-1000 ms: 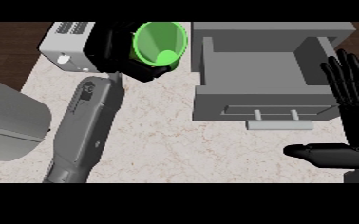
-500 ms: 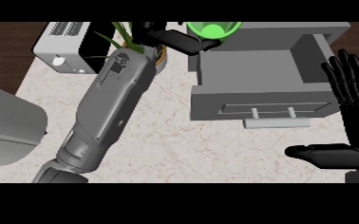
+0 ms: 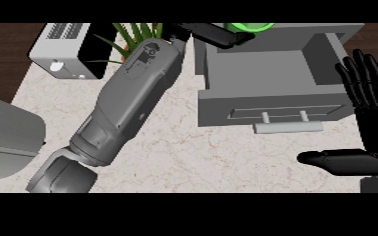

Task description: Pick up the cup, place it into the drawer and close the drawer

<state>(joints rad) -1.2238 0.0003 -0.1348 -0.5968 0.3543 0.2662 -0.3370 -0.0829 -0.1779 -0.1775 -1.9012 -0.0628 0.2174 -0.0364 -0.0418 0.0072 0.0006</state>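
Head view: left hand (image 3: pixel 214 34) holds cup (image 3: pixel 249 27) over drawer (image 3: pixel 275 87) rim (back edge).

Counter top (image 3: pixel 177 155) was pale marble with faint veining, dark wood strip along its far left edge. On it: a grey drawer unit (image 3: pixel 269 87) right of centre, drawer pulled open toward the near side (handle facing me). A white toaster (image 3: pixel 65 50) sat at the far left. A green plant (image 3: pixel 133 36) stood just beside the toaster. A grey object (image 3: pixel 16 135) sat at the left edge, cut off.
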